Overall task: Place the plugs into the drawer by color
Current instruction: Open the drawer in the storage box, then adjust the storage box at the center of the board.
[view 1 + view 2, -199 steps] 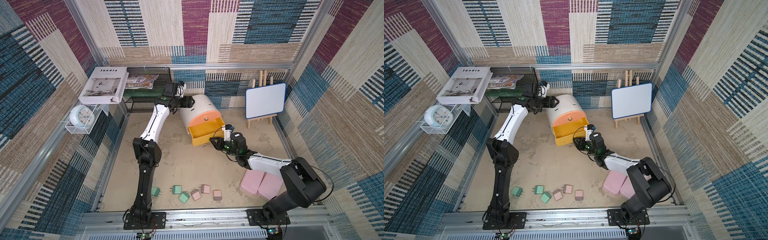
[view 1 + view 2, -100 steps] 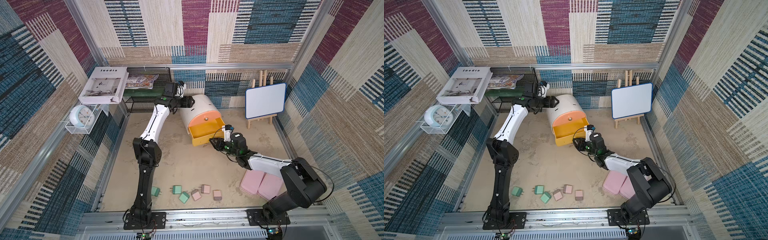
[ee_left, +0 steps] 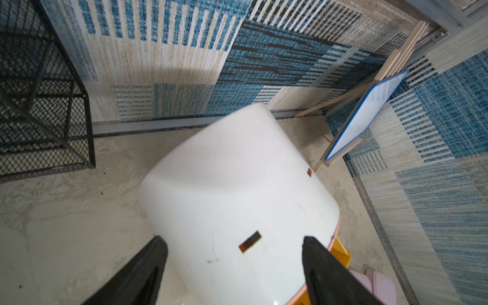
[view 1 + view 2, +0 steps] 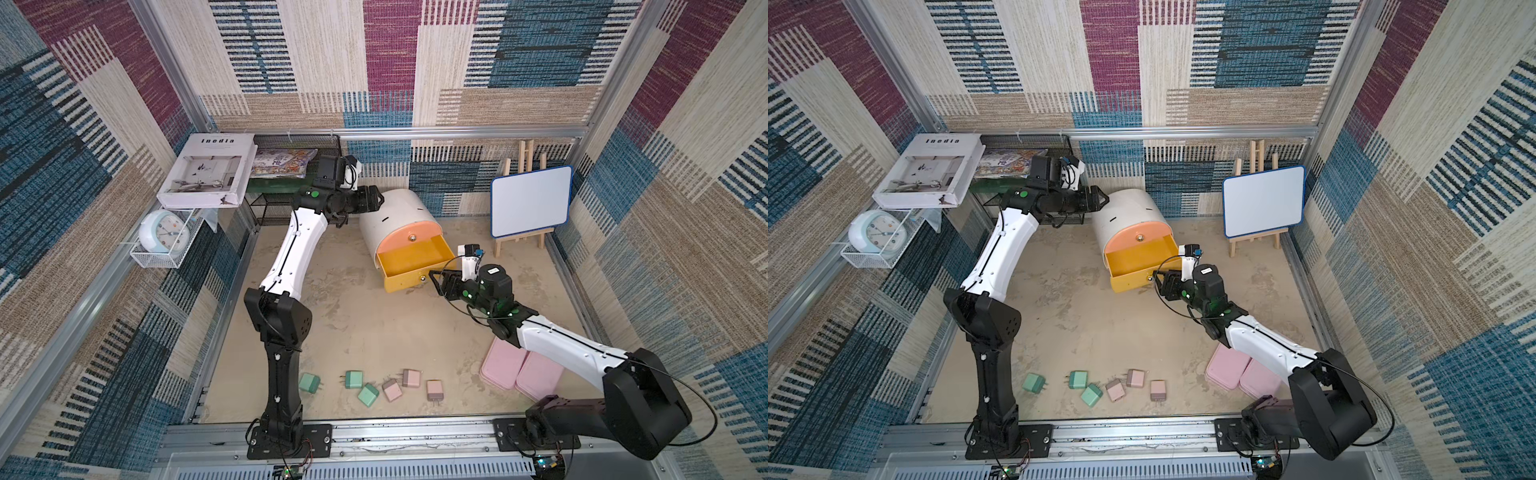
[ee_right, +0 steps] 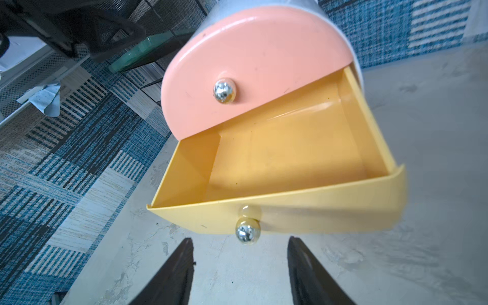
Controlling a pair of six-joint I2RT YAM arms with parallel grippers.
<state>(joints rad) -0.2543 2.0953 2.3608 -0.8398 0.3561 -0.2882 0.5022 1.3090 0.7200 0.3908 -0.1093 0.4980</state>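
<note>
Item: yellow drawer (image 5: 290,158), pulled out, empty; knob (image 5: 247,231) just ahead of my right gripper (image 5: 239,247), jaws spread, not touching. Plugs (image 4: 392,390) lie well in front of it. Left gripper (image 3: 232,239) spread over the cabinet (image 3: 237,184).

The white barrel-shaped mini cabinet (image 4: 399,208) stands upright at the back of the sandy floor (image 4: 365,324). Its peach-orange top drawer (image 4: 409,232) is shut. The yellow middle drawer (image 4: 415,259) is pulled far out, its shiny round knob (image 5: 247,232) facing forward. Three mint-green rounded-cube plugs (image 4: 308,382) (image 4: 353,379) (image 4: 368,394) and three pale-pink plugs (image 4: 392,390) (image 4: 411,378) (image 4: 434,390) lie in a loose row near the floor's front edge, well apart from the cabinet.
</note>
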